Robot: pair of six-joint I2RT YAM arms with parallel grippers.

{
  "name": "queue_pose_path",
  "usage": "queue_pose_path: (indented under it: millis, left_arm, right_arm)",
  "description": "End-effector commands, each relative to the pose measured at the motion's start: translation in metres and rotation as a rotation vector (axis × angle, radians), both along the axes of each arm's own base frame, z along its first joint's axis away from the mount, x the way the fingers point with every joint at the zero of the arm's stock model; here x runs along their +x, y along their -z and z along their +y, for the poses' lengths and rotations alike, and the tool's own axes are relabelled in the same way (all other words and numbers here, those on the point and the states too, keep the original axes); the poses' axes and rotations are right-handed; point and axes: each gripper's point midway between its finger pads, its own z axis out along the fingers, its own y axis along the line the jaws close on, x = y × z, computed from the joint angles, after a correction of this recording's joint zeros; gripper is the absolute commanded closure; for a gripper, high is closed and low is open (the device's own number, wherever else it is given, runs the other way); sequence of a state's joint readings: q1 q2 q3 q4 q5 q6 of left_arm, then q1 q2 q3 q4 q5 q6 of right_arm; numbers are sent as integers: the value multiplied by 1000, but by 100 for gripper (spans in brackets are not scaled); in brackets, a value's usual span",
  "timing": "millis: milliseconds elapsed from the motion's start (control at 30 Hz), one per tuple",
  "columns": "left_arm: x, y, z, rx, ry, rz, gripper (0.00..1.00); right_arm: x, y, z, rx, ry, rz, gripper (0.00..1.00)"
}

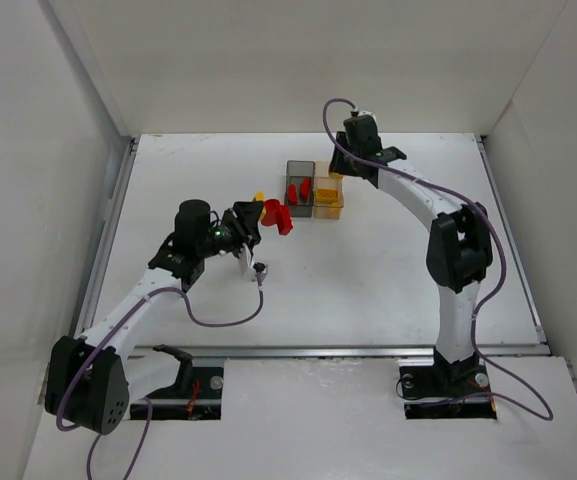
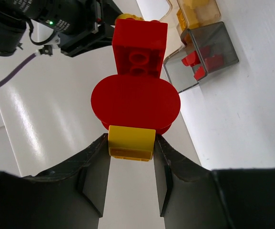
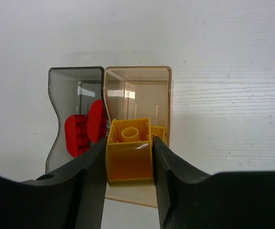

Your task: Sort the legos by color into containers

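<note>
Left pincer (image 2: 131, 153): closed on a yellow brick (image 2: 131, 139) that carries a red round piece (image 2: 135, 102) and a red brick (image 2: 139, 47); held off the desk (image 2: 61, 119), near the grey bin (image 2: 225, 43).
Right pincer (image 3: 129, 160): clamped on a yellow lego (image 3: 130, 169) over the amber bin (image 3: 137, 70).
Grey bin: joined to the amber bin; red legos (image 3: 82, 131) inside.

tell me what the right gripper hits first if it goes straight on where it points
Probably the pale amber translucent plastic bin: the right gripper, shut on a yellow plastic brick, points into its open top. The held brick would land first; depth is unclear.
</note>
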State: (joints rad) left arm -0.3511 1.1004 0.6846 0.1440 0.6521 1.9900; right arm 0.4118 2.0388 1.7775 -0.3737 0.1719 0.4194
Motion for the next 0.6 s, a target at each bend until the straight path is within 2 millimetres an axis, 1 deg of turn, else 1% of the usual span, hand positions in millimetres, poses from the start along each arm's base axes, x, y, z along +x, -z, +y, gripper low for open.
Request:
queue_pose_path:
  millis: [0,33,67,100,133,167,200,233,300,333,400,433,467,500,533,567]
  left_arm:
    - [-3,-33,-6,165,115,-365,100]
    - [-3,-33,-6,165,115,-365,100]
    - [-3,-33,-6,165,115,-365,100]
    - [-3,-33,-6,165,115,-365,100]
    - [-3,-33,-6,165,115,-365,100]
    - [-3,-33,-6,165,115,-365,100]
    - [-3,-33,-6,165,115,-365,100]
    - [-3,-33,-6,165,115,-365,100]
    - [-3,-34,-6,169,118,-373,100]
    - [-3,-34,-6,169,118,-373,100]
    - [-2,-30,-7,172,119,-364,100]
    - [-2,-30,-7,172,119,-364,100]
    - [-2,-30,-7,172,119,-364,100]
    - [-1,-36,-7,161,113,-380,100]
    - [0,-38,-7,146,106,-377,100]
    - [2,-40,-6,114,89,-348,100]
  right_arm:
    - [9,-9,7,51,13,6,66]
    - [8,-14,16,77,-38,7,61]
    - [7,-6,20,77,-63,23,55]
    - [5,-3,23,81,-78,44,44]
    - [3,-4,25,86,-87,51,41]
    - [3,-6,24,78,-93,52,37]
    - [1,-4,23,74,-92,62,28]
    - [1,-2,19,60,-76,66,23]
    - [-1,-18,14,49,-66,34,16]
    - [-3,-20,11,43,-58,30,13]
    - [-4,-34,10,34,-72,1,13]
    - [-7,-57,11,35,-108,-49,13]
    - [-15,-67,21,50,-173,-71,13]
    - [-25,-68,28,44,-229,-82,13]
    - [-36,-97,28,24,-310,-166,12]
    - [-45,-114,42,38,-396,-242,7]
